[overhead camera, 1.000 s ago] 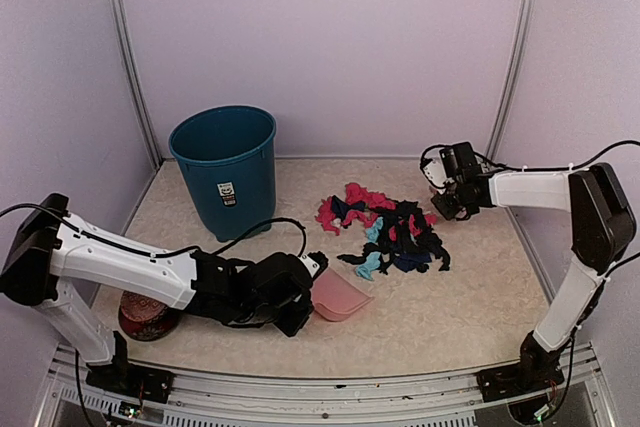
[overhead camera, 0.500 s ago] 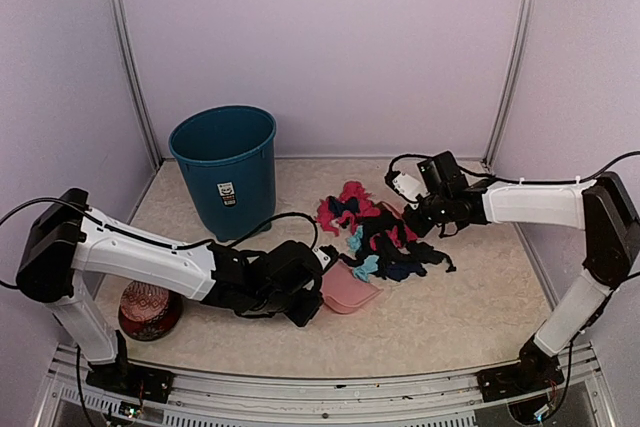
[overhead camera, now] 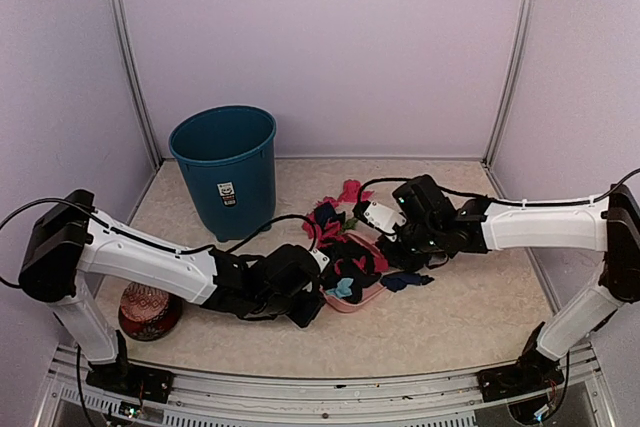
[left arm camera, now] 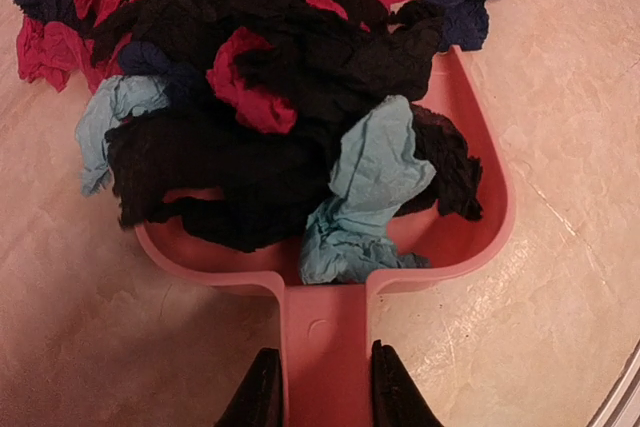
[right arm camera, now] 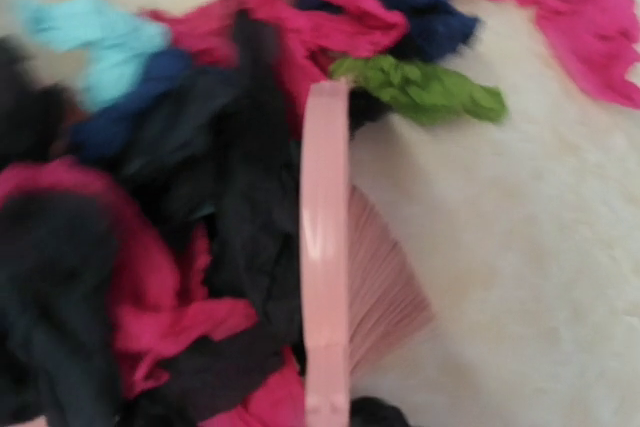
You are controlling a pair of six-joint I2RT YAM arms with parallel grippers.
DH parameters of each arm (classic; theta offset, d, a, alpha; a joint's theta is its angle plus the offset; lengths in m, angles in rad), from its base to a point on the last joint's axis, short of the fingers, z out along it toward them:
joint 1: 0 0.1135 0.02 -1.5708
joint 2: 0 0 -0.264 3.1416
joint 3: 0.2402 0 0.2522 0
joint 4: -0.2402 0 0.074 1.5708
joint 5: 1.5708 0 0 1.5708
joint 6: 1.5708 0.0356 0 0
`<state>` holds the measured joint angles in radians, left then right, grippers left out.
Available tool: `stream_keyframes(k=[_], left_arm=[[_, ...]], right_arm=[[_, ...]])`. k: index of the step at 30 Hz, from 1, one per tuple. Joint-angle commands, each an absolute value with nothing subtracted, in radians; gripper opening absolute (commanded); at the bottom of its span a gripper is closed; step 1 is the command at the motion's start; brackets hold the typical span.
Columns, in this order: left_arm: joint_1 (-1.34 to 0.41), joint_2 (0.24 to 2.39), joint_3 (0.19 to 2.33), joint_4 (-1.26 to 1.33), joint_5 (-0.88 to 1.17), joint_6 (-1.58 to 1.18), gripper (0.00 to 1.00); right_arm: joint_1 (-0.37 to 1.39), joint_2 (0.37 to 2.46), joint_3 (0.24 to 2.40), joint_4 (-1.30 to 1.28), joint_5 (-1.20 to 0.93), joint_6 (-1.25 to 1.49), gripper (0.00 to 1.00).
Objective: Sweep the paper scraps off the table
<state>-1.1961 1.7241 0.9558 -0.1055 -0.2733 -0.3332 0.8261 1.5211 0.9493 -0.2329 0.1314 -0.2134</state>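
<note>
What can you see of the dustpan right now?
The dustpan is pink and looks like smooth plastic: a shallow scoop with raised side walls and a flat handle. It sits on the table, mouth pointing away from the left arm. The left gripper is shut on the handle. Black, red, teal and blue scraps fill the scoop and spill past its mouth.

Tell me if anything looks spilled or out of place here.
Most paper scraps are heaped in the dustpan, but some lie outside it on the table: magenta ones toward the back wall, a dark blue one just right of it in the overhead view.
</note>
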Motion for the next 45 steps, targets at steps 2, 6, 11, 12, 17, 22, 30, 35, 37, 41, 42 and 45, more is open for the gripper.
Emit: stream_keyframes(k=[2, 6, 11, 12, 17, 22, 30, 35, 37, 41, 42, 45], left_arm=[[-1.213, 1.743, 0.890, 0.001, -0.304, -0.351, 0.00], [-1.241, 1.740, 0.839, 0.096, -0.353, -0.336, 0.00], [-1.265, 1.732, 0.788, 0.197, -0.417, -0.330, 0.00], [-1.271, 1.726, 0.777, 0.218, -0.428, -0.328, 0.00], [-1.285, 1.697, 0.713, 0.333, -0.478, -0.319, 0.00], [-1.293, 1.685, 0.682, 0.393, -0.532, -0.307, 0.00], [-1.322, 1.642, 0.680, 0.399, -0.611, -0.285, 0.00], [-1.326, 1.600, 0.701, 0.344, -0.630, -0.285, 0.00], [-1.328, 1.585, 0.722, 0.307, -0.638, -0.284, 0.00], [-1.331, 1.546, 0.747, 0.261, -0.653, -0.275, 0.00], [-1.332, 1.536, 0.757, 0.247, -0.658, -0.275, 0.00], [-1.334, 1.510, 0.776, 0.202, -0.677, -0.275, 0.00]], right_arm=[[0.897, 1.477, 0.917, -0.382, 0.109, -0.163, 0.00], [0.922, 1.434, 0.914, -0.410, 0.144, -0.155, 0.00], [0.925, 1.380, 0.922, -0.461, 0.236, -0.130, 0.00], [0.924, 1.365, 0.922, -0.468, 0.250, -0.124, 0.00], [0.925, 1.279, 0.911, -0.482, 0.330, -0.088, 0.00], [0.923, 1.192, 0.886, -0.477, 0.410, -0.049, 0.00], [0.922, 1.088, 0.834, -0.441, 0.479, -0.020, 0.00], [0.920, 1.072, 0.821, -0.423, 0.499, -0.002, 0.00], [0.918, 1.067, 0.814, -0.405, 0.516, 0.007, 0.00], [0.913, 1.056, 0.793, -0.368, 0.542, 0.011, 0.00], [0.911, 1.054, 0.788, -0.361, 0.545, 0.011, 0.00], [0.906, 1.048, 0.774, -0.344, 0.550, 0.013, 0.00]])
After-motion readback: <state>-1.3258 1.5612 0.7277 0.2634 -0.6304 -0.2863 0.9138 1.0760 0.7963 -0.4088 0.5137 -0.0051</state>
